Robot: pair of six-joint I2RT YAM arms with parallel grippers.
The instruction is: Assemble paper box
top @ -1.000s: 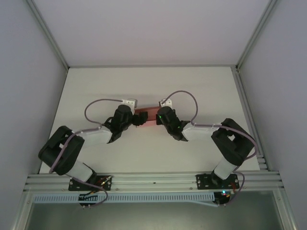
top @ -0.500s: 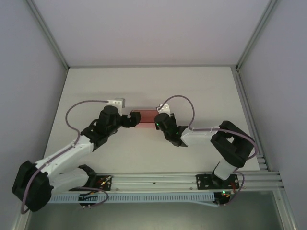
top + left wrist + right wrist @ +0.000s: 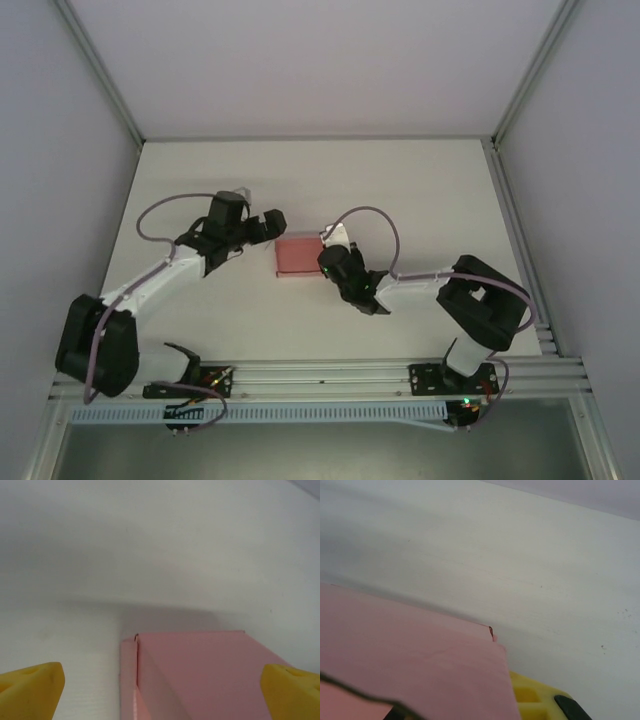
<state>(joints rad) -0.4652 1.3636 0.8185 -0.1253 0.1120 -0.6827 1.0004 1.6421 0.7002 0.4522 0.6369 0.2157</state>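
Note:
The paper box [image 3: 298,256] is a partly folded pink rectangular box lying flat on the white table. My left gripper [image 3: 272,224] stands open just off the box's left end. In the left wrist view its yellow fingertips [image 3: 32,687] sit wide apart, with the box [image 3: 200,675] in the gap and touching neither. My right gripper [image 3: 326,262] is at the box's right end, jaws nearly together on it. In the right wrist view the pink card [image 3: 410,650] lies over one yellow finger [image 3: 535,700]. The other finger is hidden.
The white table [image 3: 400,180] is boxed in by grey walls on the left, right and back. An aluminium rail [image 3: 320,375] runs along the near edge at the arm bases. Purple cables loop above both wrists.
The left arm has stretched out and its gripper has backed off to the left of the box. The box and the right gripper have shifted slightly nearer and lower.

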